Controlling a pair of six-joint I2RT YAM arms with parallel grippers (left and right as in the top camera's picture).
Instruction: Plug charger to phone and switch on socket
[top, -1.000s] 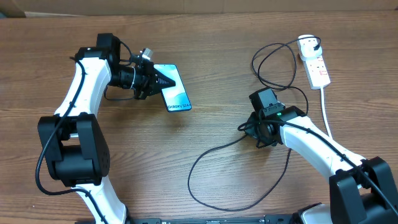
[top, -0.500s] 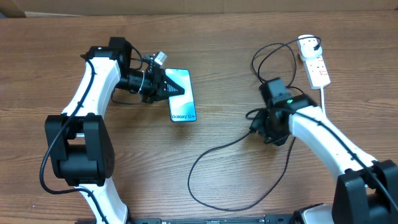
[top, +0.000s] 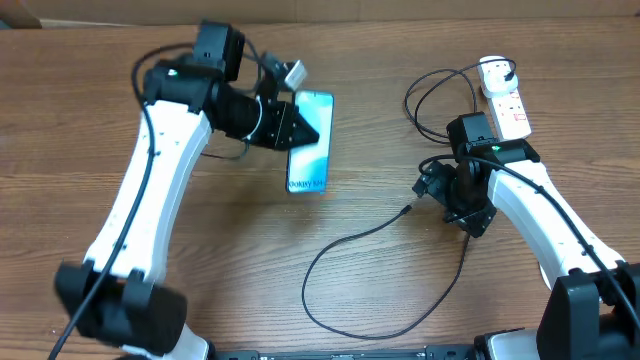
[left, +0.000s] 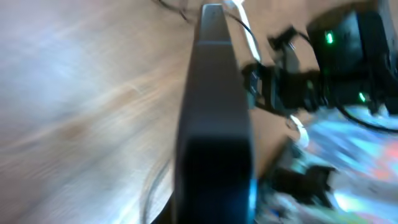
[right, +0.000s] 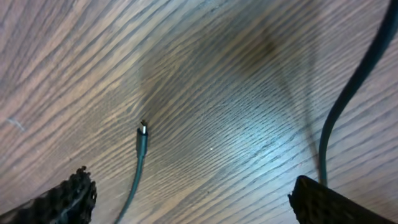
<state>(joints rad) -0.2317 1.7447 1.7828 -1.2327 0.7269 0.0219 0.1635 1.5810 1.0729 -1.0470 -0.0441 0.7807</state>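
My left gripper (top: 300, 127) is shut on the phone (top: 309, 165), gripping its upper half; the blue-and-white screen faces up. In the left wrist view the phone (left: 214, 124) shows edge-on as a dark blurred bar running away from the camera. The charger lies as a thin black cable (top: 335, 250) looping over the table. Its plug tip (top: 405, 211) rests free on the wood, just left of my right gripper (top: 440, 192). From the right wrist, that gripper (right: 193, 202) is open wide, with the plug tip (right: 142, 130) lying between and ahead of its fingers. The socket (top: 508, 105) lies at the back right.
A white cord (top: 522, 170) runs from the socket toward the front beside my right arm. A black plug (top: 497, 70) sits in the socket's far end. The cable coils again (top: 440, 100) left of the socket. Brown cardboard (top: 100, 10) lines the far edge.
My left arm has carried the phone to the right, toward the table's middle. The right gripper has opened, let the cable go, and drawn back toward the socket.
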